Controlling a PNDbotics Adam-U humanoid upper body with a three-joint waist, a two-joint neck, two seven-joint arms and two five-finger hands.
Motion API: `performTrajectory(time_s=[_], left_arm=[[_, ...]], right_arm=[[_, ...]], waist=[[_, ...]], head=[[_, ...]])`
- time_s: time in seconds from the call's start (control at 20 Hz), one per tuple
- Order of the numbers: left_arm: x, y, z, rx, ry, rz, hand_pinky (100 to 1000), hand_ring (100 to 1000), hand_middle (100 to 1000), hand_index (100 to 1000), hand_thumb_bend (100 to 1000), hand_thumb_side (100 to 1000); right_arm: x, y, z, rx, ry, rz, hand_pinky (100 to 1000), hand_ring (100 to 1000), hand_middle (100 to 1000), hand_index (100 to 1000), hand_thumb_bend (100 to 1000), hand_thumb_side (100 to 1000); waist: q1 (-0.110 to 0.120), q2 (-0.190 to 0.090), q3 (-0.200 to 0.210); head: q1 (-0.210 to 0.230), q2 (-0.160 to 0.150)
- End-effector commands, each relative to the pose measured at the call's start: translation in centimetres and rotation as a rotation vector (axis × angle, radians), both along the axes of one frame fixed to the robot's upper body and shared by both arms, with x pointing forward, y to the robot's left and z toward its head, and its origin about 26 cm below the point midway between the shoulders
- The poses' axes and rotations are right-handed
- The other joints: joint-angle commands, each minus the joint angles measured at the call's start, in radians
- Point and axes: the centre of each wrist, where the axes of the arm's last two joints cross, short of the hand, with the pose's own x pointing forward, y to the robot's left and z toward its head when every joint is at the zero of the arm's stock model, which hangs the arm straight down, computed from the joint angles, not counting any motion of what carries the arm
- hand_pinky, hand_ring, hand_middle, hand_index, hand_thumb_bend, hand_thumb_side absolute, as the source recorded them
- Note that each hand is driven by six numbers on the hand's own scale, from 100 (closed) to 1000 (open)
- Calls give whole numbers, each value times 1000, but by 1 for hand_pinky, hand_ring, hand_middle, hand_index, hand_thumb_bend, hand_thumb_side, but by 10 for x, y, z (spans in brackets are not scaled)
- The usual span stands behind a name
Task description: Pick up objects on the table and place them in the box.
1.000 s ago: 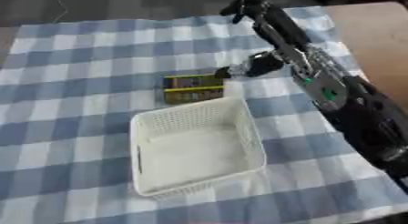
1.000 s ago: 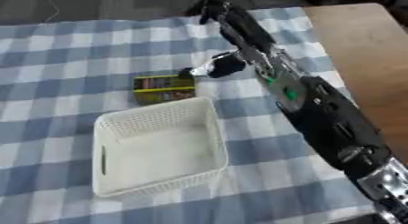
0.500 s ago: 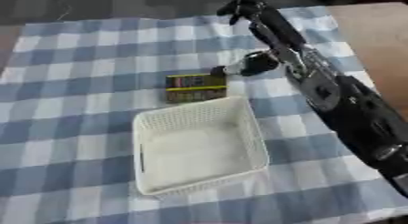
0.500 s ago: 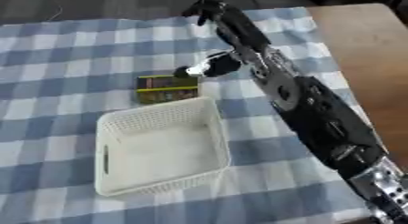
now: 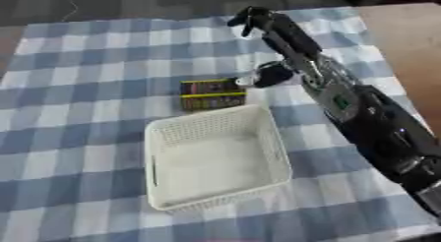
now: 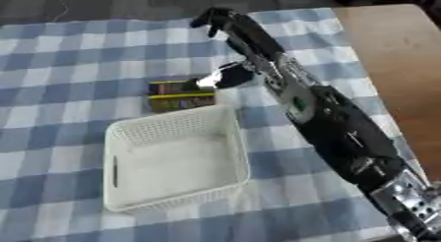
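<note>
Beside the dark packet (image 5: pixel 211 94), my right hand (image 5: pixel 265 75) has crept closer; fingers' state unclear, nothing grasped yet

White basket (image 5: pixel 215 160) open-topped, dark packet (image 5: pixel 211 94) just beyond its far rim, right arm (image 5: pixel 344 101) alongside

No legible text; dark yellow-striped packet (image 5: pixel 211 94) markings unreadable
</note>
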Motion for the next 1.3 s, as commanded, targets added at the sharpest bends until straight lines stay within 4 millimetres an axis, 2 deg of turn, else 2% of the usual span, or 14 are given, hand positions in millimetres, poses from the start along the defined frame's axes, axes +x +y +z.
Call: performTrajectory(time_s=[0.05,0.25,0.3,1.3], left_arm=[[-2,-2,8,0,-29,-14,628,637,785,808,771,609],[-2,-2,8,0,-29,-15,628,637,785,808,771,608],[-2,-2,9,0,-29,-16,628,637,785,808,771,609],[-2,-3,9,2,-31,-14,627,637,784,807,773,609]], right_arm=[[0,2,5,0,-11,19,100,606,716,806,915,512],[0,5,2,-4,2,29,100,605,716,805,935,501],[0,5,1,-4,4,30,100,605,716,805,913,519],[3,2,-14,-25,38,38,100,597,708,800,905,537]], waist=[[0,-14,2],[0,-14,2],[0,-14,2],[1,-12,5]], head=[[-9,-18],[-10,-20],[-10,-19],[-7,-14]])
